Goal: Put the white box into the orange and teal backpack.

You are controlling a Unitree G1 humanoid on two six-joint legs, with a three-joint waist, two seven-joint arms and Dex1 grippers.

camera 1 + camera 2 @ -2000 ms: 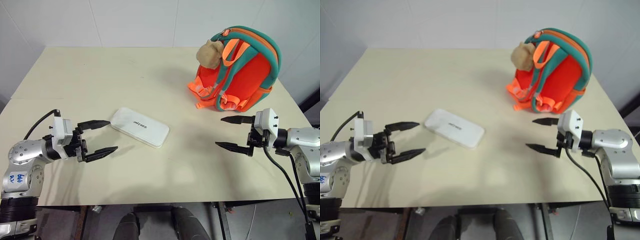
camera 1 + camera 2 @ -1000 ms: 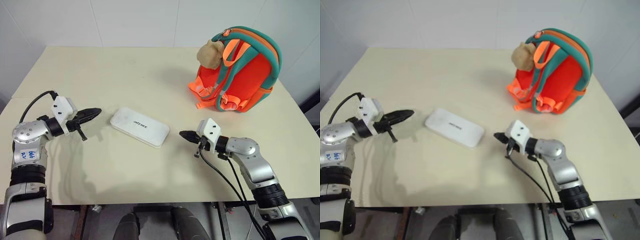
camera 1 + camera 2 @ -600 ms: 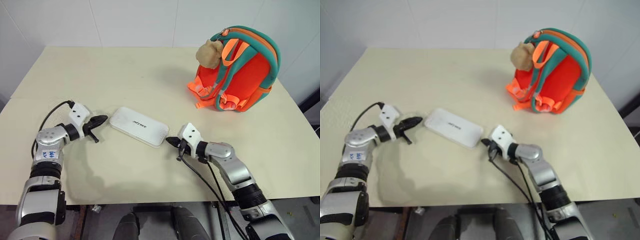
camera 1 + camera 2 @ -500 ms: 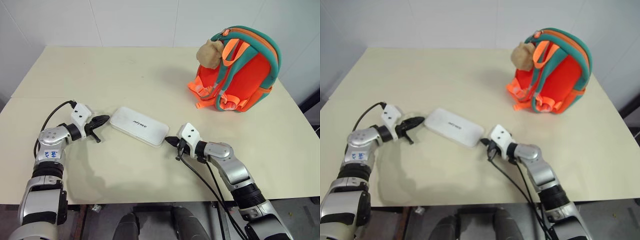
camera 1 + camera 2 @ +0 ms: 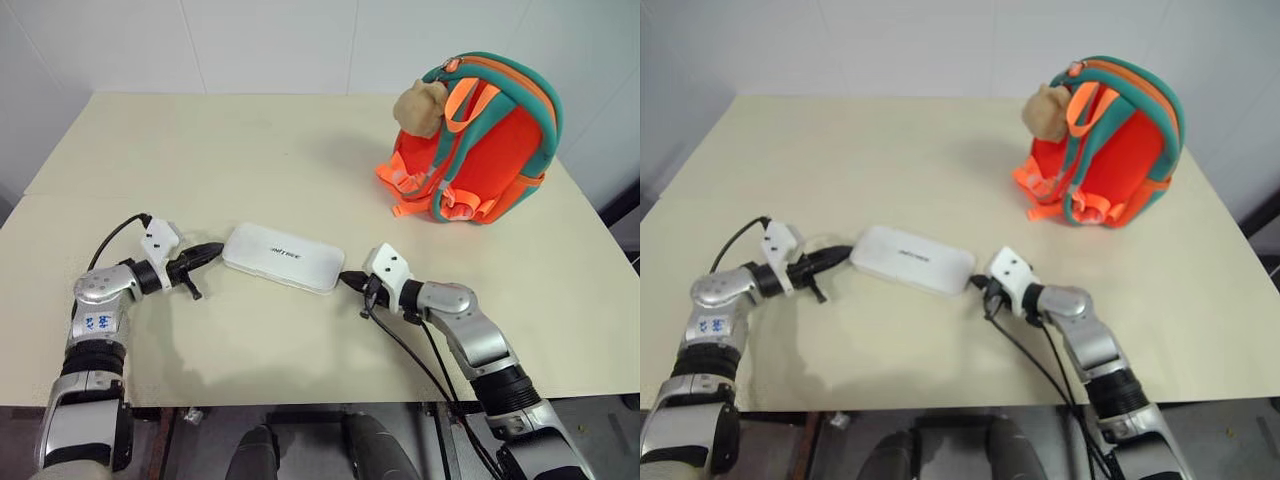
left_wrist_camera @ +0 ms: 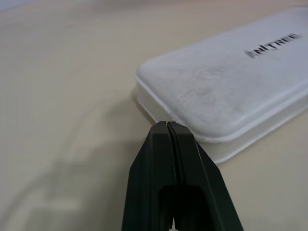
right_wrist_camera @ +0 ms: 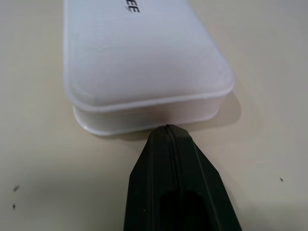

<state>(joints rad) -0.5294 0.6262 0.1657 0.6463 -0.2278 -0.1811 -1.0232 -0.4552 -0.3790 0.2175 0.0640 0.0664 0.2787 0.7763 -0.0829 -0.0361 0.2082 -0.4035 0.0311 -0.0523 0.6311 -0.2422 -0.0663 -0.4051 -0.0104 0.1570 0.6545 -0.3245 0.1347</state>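
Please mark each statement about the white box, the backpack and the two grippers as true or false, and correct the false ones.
1. The white box lies flat on the table. True.
2. The left gripper is wide open. False: its fingers are shut, tip at the box's end.
3. The right gripper is shut, at the box's other end. True.
4. The box is already inside the orange and teal backpack. False: it lies apart from it.
5. The backpack lies flat. False: it stands upright, plush toy near its top.
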